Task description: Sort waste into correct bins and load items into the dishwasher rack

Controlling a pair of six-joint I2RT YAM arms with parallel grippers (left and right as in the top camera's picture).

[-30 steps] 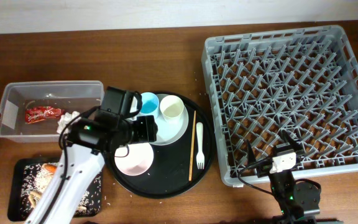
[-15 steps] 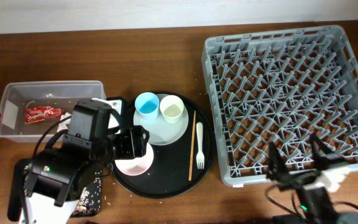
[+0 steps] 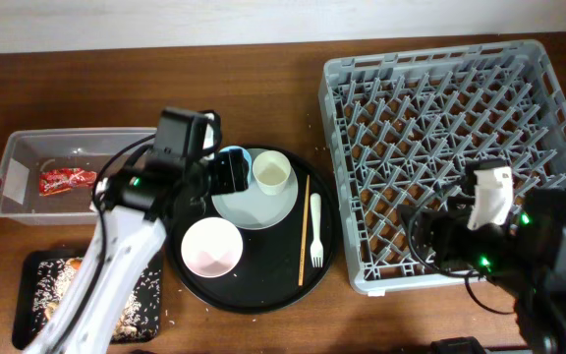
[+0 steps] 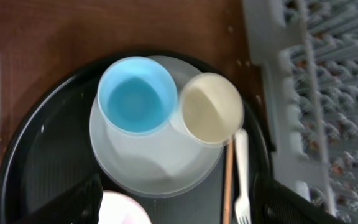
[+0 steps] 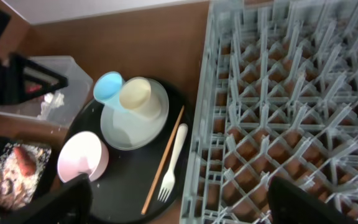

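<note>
The light blue cup (image 4: 135, 96) and the cream cup (image 4: 211, 107) stand on the pale plate (image 4: 157, 162) on the round black tray. The pink bowl (image 3: 212, 247), white fork (image 3: 315, 230) and chopsticks (image 3: 304, 228) lie on that tray too. My left gripper (image 3: 229, 182) hovers over the blue cup, open and empty. My right gripper (image 3: 423, 236) is open and empty above the front edge of the grey rack (image 3: 460, 118). The red wrapper (image 3: 67, 180) lies in the clear tub (image 3: 28, 147), with the tissue (image 5: 50, 103) beside it. The carrot (image 5: 23, 155) and rice scraps (image 3: 62, 280) lie in the small black tray (image 3: 28, 261).
The round black tray (image 3: 254, 290) sits between the bins and the rack. The rack fills the right half of the table. Bare wood (image 3: 254, 98) shows behind the tray.
My left arm has swung back up from over the pink bowl to above the blue cup. My right arm has risen and moved over the rack's front edge.
</note>
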